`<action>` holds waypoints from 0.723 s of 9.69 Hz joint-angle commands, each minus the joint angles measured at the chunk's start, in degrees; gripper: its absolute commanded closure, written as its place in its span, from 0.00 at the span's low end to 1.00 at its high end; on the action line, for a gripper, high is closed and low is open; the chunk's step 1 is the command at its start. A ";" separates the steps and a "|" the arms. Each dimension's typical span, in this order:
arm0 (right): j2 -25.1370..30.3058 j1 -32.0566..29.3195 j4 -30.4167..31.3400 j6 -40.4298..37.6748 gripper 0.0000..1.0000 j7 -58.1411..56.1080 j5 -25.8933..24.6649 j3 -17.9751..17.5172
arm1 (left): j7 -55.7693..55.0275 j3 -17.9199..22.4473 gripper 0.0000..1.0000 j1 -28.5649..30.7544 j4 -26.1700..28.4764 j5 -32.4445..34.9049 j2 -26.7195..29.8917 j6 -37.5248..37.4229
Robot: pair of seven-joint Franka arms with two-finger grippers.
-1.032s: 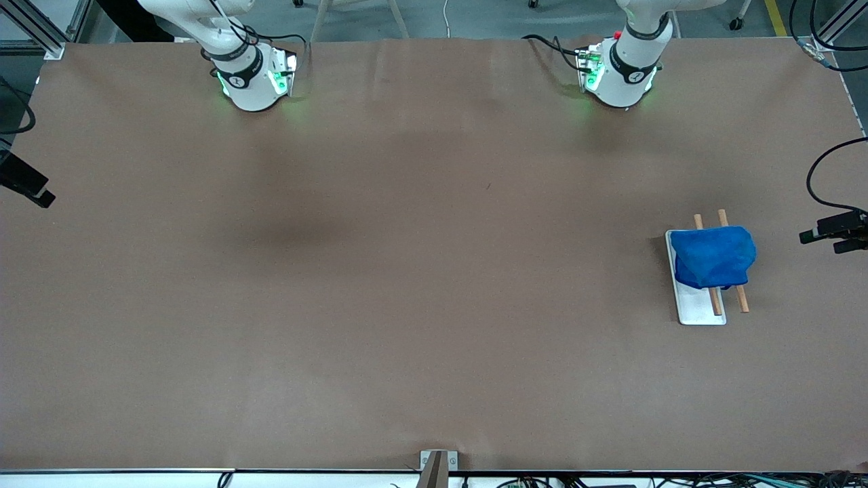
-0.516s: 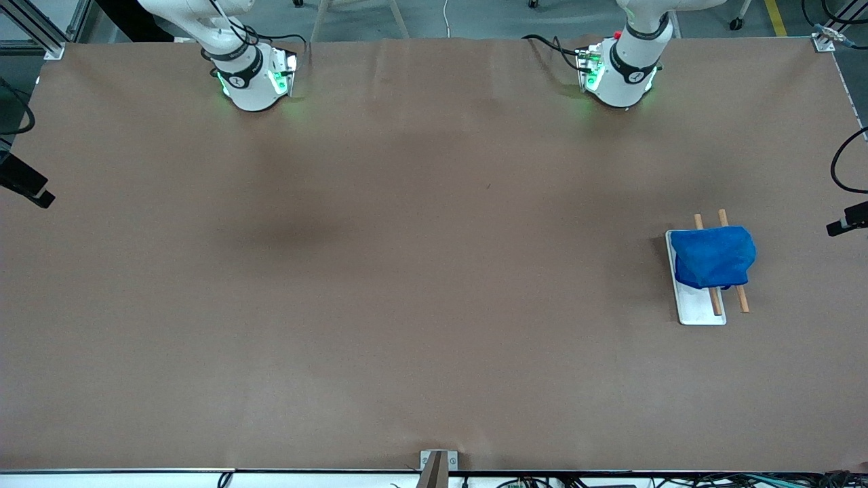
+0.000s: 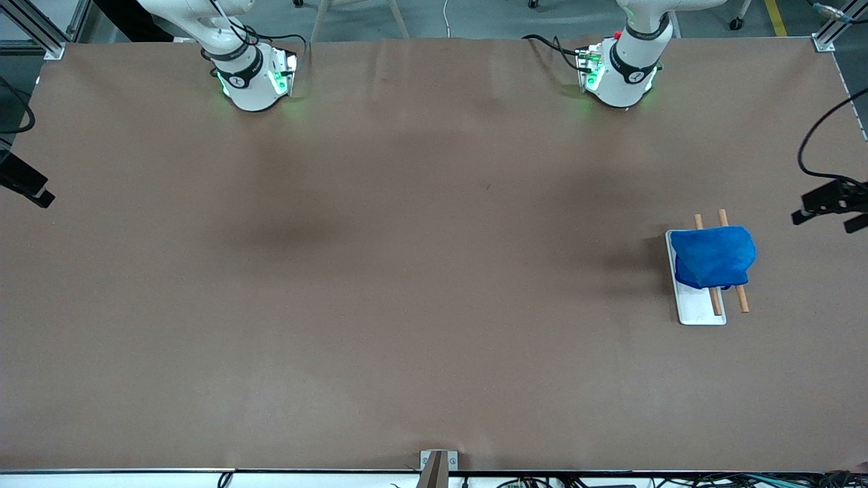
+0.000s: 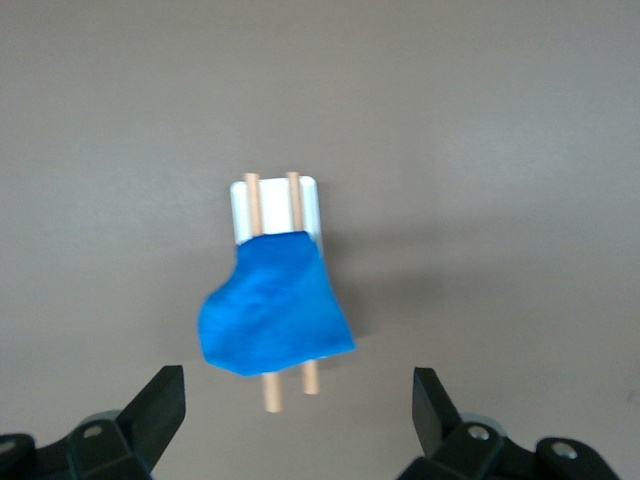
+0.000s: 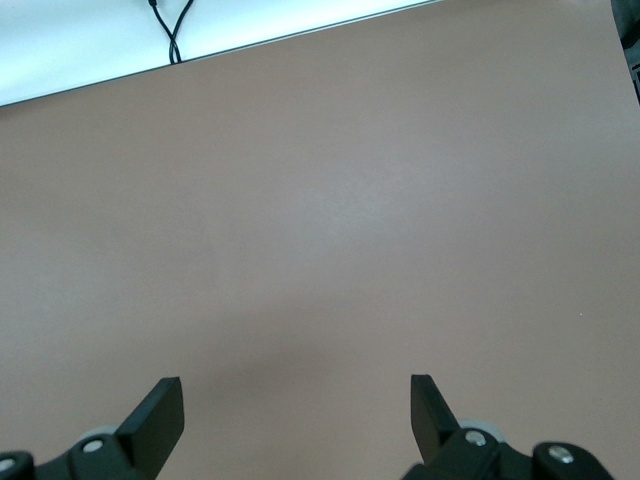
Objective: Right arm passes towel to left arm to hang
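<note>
- The right hand (image 5: 296, 420) hangs high over bare brown worktop (image 3: 380, 285) at the right arm's end, fingers spread wide and holding nothing; only its dark fingertips (image 5: 160, 415) show in the right wrist view.
- The royal-blue towel (image 3: 713, 256) lies draped in a rumpled heap across the two wooden rods (image 3: 731, 293) of the white rack (image 3: 698, 310), toward the left arm's end of the worktop; the rod ends stick out from under the cloth on both sides.
- The left hand (image 4: 298, 415) hangs in the air above the towel (image 4: 272, 320) and rack (image 4: 276, 205), fingers released and wide apart, touching neither.
- In the front view the left hand (image 3: 831, 203) shows at the frame's edge, over the worktop's end.
</note>
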State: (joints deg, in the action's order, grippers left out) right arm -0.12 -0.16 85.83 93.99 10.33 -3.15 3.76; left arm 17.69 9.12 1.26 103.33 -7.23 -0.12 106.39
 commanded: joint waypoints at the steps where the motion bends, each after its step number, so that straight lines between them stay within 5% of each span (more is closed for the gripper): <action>1: -0.15 0.85 -0.84 -0.30 0.00 -0.31 -0.54 -0.07 | -8.16 -5.49 0.00 0.23 7.75 3.00 5.46 2.25; 5: -0.15 1.03 -0.75 -0.39 0.00 0.04 -0.54 -0.07 | -14.61 -10.26 0.00 -0.12 5.23 3.09 6.18 1.46; 7: -0.15 1.03 -0.75 -0.39 0.00 0.04 -0.54 -0.07 | -14.70 -10.26 0.00 -0.39 -3.95 3.18 3.13 -5.53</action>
State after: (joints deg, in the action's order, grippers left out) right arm -0.12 0.62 85.76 93.99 10.32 -3.15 3.62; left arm 3.40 -1.10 1.05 104.81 -5.39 6.16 105.48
